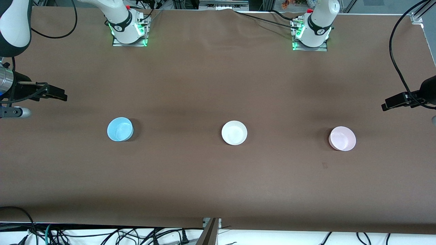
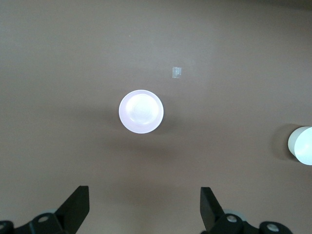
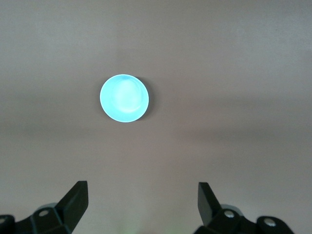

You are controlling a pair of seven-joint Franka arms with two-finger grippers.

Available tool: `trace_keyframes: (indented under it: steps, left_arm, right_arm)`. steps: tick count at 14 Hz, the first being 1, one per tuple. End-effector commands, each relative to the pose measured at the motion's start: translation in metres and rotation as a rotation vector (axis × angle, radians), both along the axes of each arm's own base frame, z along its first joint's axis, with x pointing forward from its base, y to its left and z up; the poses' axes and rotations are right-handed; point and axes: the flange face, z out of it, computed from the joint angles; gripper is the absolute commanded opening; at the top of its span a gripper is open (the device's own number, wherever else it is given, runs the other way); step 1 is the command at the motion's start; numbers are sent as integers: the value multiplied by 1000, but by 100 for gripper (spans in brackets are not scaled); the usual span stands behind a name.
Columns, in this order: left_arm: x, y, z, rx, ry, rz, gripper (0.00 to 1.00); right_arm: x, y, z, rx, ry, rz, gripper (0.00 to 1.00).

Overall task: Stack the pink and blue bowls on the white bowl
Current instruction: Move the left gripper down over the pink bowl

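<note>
The pink bowl (image 1: 342, 138) is being seen upright toward the left arm's end of the bench, the white bowl (image 1: 234, 132) mid-bench, the blue bowl (image 1: 120, 129) toward the right arm's end. Being round, no long axis is being shown. The left gripper (image 2: 145, 207) and right gripper (image 3: 142, 204) are being held wide above the table. A thin rim is likely being risked slipping if pinched off-centre.

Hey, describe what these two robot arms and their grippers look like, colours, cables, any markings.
Both arms are glossy white with black joint bands, on metal base plates lit by green lights. Black cables run from the bases and loop at both table ends. The right gripper and the left gripper have matte black, wedge-shaped fingers on black mounts with round silver fasteners. A silver cylinder sits at the right arm's wrist.
</note>
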Motion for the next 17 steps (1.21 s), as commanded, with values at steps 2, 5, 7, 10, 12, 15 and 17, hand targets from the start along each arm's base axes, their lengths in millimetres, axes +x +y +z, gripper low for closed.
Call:
trace_keyframes:
  steps: [2, 5, 7, 10, 12, 15, 17]
  left_arm:
    - [4, 43, -62, 14, 75, 65, 100]
    - [5, 52, -139, 6, 93, 31, 100]
    - [4, 74, -188, -10, 79, -24, 100]
    - [7, 97, -256, -110, 32, -25, 100]
    - [7, 105, -293, -128, -5, -42, 100]
    - [-6, 106, -337, -139, -85, -38, 100]
    - [-10, 105, -352, -157, -93, -13, 97]
  right_arm:
    - [-7, -14, 5, 44, -17, -8, 99]
    - [-13, -24, 9, 51, -30, 2, 99]
    - [-19, -15, 10, 13, -25, -8, 99]
    - [-36, -15, 13, 17, -74, -35, 99]
    - [-53, -26, 10, 27, -111, -55, 99]
    - [-81, -28, -4, 35, -148, -61, 99]
    - [-78, -23, -9, 34, -140, -52, 99]
